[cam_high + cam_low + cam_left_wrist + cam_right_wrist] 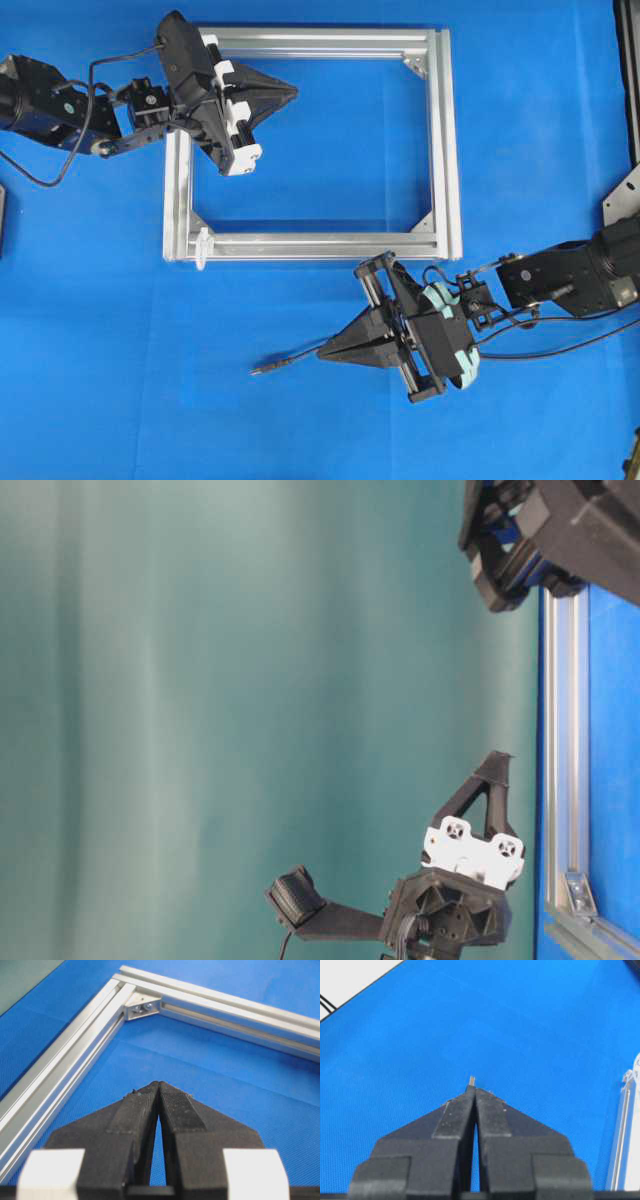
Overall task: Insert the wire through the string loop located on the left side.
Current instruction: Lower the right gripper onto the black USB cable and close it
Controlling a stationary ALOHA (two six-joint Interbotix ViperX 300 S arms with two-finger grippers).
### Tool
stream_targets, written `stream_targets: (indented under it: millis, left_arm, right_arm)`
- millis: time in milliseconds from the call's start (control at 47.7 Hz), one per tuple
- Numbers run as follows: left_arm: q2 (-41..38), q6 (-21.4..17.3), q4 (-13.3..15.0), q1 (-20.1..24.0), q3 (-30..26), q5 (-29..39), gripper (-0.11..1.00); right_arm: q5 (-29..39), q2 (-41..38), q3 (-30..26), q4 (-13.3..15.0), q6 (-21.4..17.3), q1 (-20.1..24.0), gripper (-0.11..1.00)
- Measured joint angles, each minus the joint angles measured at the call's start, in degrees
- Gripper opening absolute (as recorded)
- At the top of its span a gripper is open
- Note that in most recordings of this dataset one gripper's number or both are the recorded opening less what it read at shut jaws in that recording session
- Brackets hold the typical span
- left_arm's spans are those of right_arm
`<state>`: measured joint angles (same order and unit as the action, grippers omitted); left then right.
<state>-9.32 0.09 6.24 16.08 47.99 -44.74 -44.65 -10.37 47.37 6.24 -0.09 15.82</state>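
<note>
Your wire (290, 361) is lying on the blue cloth (100, 330) just below the frame (445, 150), its silvery tip pointing left. The right gripper (325, 353) is pinching the wire, jaws pressed together. The tiny whitish loop (202, 245) is sticking up at the frame's lower-left corner. Your left gripper (292, 91) is hovering over the blue cloth inside the frame, pressed together on nothing. The frame is ribbed aluminium.
</note>
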Motion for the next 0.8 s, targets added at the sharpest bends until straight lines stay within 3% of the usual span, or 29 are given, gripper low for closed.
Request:
stream_targets:
  millis: [336, 587, 692, 797]
  left_arm:
    - [0.7, 0.09, -1.14, -0.35, -0.35, 0.79, 0.0]
    - [0.7, 0.35, -1.14, -0.26, -0.26, 0.88, 0.0]
    - [0.7, 0.53, -1.14, -0.35, -0.18, 0.97, 0.0]
    - [0.7, 0.53, -1.14, -0.35, -0.18, 0.97, 0.0]
  right_arm:
    - [4.83, 1.05, -0.35, -0.09, -0.44, -0.26, -0.01]
    - [4.83, 0.97, -0.35, -0.44, -0.79, -0.35, 0.0]
    - [4.66, 1.05, -0.35, -0.7, -1.58, -0.44, 0.17]
    - [4.66, 0.97, -0.35, -1.05, -2.81, -0.44, 0.46]
